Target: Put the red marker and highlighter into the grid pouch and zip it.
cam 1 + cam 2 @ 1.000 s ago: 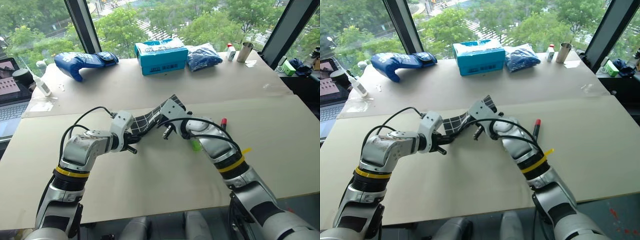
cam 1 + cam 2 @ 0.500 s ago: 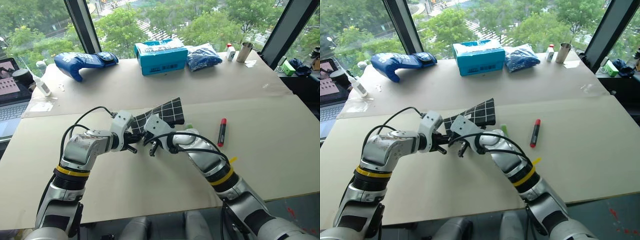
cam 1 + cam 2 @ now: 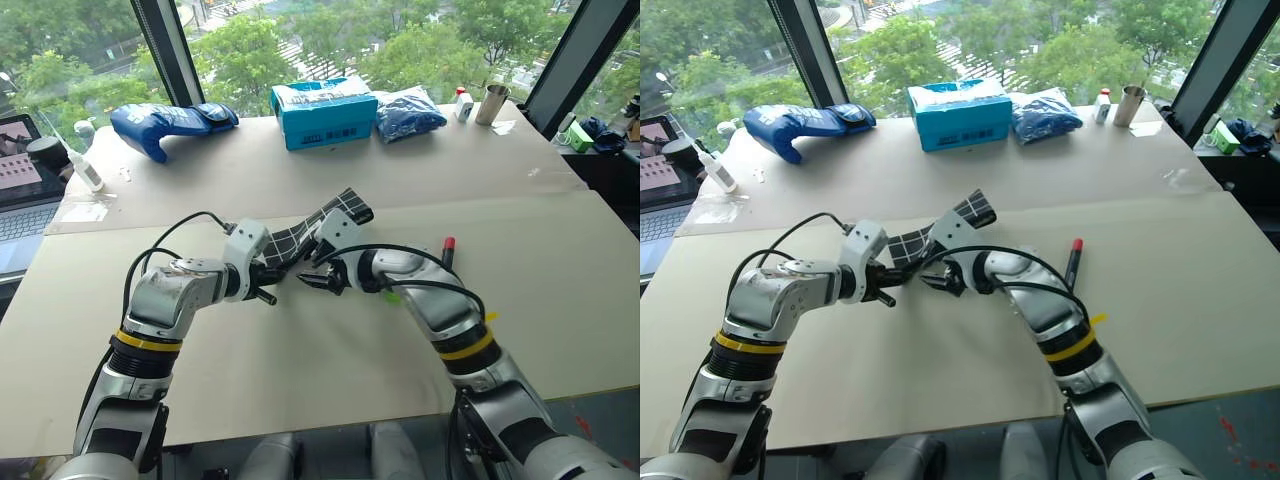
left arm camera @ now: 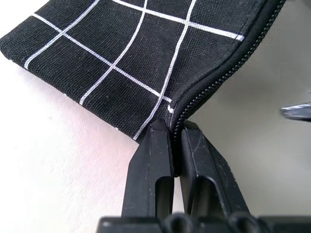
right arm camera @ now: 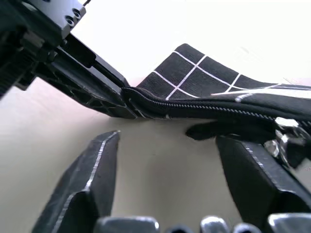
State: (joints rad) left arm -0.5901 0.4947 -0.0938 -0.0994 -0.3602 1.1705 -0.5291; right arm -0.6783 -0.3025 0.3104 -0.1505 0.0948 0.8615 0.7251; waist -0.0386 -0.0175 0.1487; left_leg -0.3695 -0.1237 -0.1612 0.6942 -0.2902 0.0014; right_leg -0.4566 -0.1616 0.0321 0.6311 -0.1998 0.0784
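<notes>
While the grid pouch (image 3: 300,238) hangs lifted off the table (image 3: 320,340) between my two arms, I list the holdings and their hazards from my left across. Item one: my left gripper (image 4: 173,141), fingers pressed together on the pouch's near corner, right at the end of the zipper; the bite is narrow, so any hard tug along the teeth could slip the fabric free and drop the pouch. Item two: the pouch itself, slack and bowed, zipper edge facing my right hand; a sagging mouth would be awkward to feed a pen into. Item three: my right gripper (image 5: 167,160), jaws spread wide and holding nothing, poised just beside the zipper line with the pull (image 5: 286,141) close to one finger; closing off target, I judge, would pinch cloth instead of the pull and jam the slider. Item four: the highlighter (image 3: 392,295), lying on the table mostly hidden under my right forearm; a careless sweep could roll it away. Item five: the red marker (image 3: 446,252), on the table just beyond that forearm, outside the pouch, equally exposed to a nudge.
</notes>
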